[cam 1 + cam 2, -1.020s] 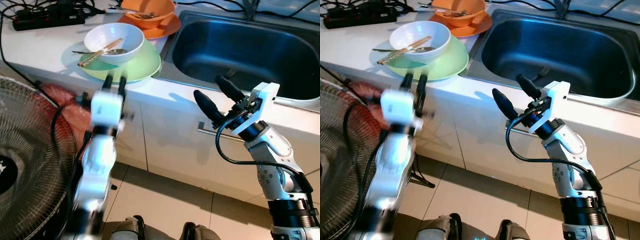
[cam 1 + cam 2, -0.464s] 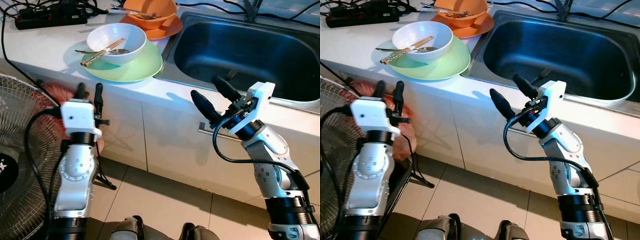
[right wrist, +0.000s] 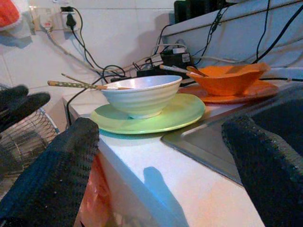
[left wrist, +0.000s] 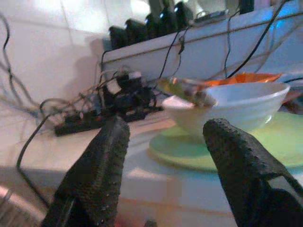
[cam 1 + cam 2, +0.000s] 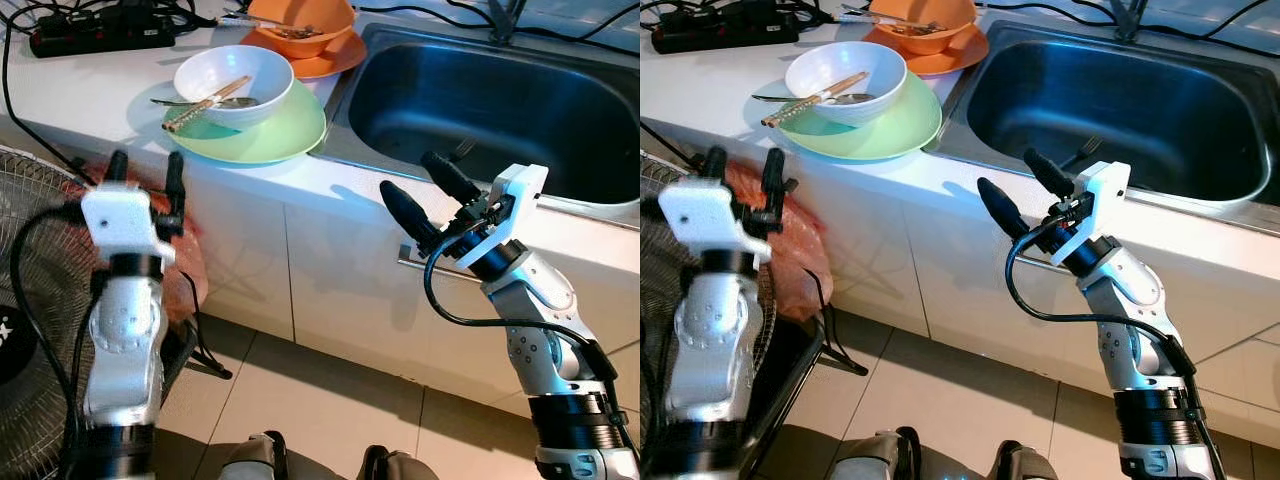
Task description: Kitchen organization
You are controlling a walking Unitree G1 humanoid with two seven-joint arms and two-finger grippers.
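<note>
A white bowl (image 5: pixel 232 82) holding chopsticks (image 5: pixel 205 103) and a spoon sits on a green plate (image 5: pixel 275 135) at the counter's front edge. Behind it an orange bowl (image 5: pixel 300 20) rests on an orange plate (image 5: pixel 335 62). My left gripper (image 5: pixel 146 165) is open, raised in front of the counter, below and left of the green plate and touching nothing. My right gripper (image 5: pixel 407 175) is open and empty before the sink (image 5: pixel 500 110), fingers pointing toward the plate. A fork (image 5: pixel 462 150) lies in the sink. The right wrist view faces the white bowl (image 3: pixel 137 97) and green plate (image 3: pixel 156 116).
A standing fan (image 5: pixel 25 300) is close on the left beside my left arm. An orange-red bag (image 5: pixel 780 240) hangs below the counter. A black power strip (image 5: pixel 100 35) with cables lies at the counter's back left. A cabinet handle (image 5: pixel 435 270) is under the sink.
My left arm has swung left and away from the green plate's edge, its fingers spreading a little wider. The right arm has hardly moved.
</note>
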